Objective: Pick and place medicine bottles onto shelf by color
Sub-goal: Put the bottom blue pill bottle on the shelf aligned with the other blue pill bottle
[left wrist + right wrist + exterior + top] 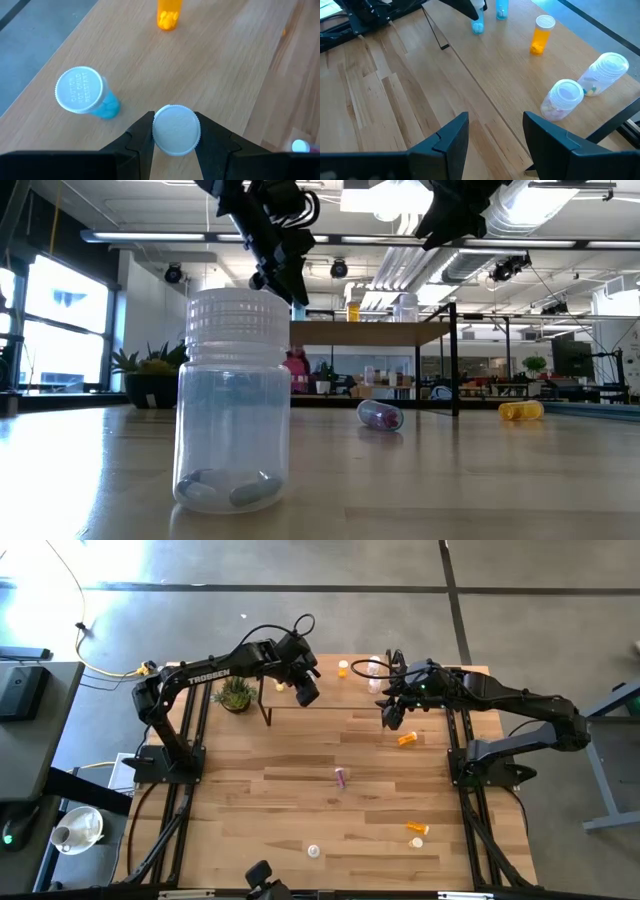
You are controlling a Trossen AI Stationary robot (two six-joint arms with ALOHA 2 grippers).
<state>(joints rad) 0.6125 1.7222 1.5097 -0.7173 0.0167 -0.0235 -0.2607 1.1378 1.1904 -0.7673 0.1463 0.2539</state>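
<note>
The shelf (335,690) stands at the table's far middle. My left gripper (307,693) is above its left part, shut on a pale blue bottle with a white cap (175,130). A second blue bottle (82,92) and an orange one (168,12) stand upright on the shelf board. My right gripper (392,720) is open and empty (495,132) over the shelf's near right edge. Two whitish bottles (562,100) (605,72) stand on the shelf's right end. An orange bottle (408,739) lies on the table just near of my right gripper. My left gripper pinches the pale blue bottle's white cap (159,131) between its two fingers, one on each side. The fingers come from above, pointing down. The bottle is upright below them (477,25); whether its bottom rests on the shelf board I cannot tell.
A green potted plant (235,693) stands left of the shelf. On the table lie a pinkish bottle (341,777) and an orange one (417,829); a clear bottle (313,851) stands upright at the near edge, large in the low view (235,400).
</note>
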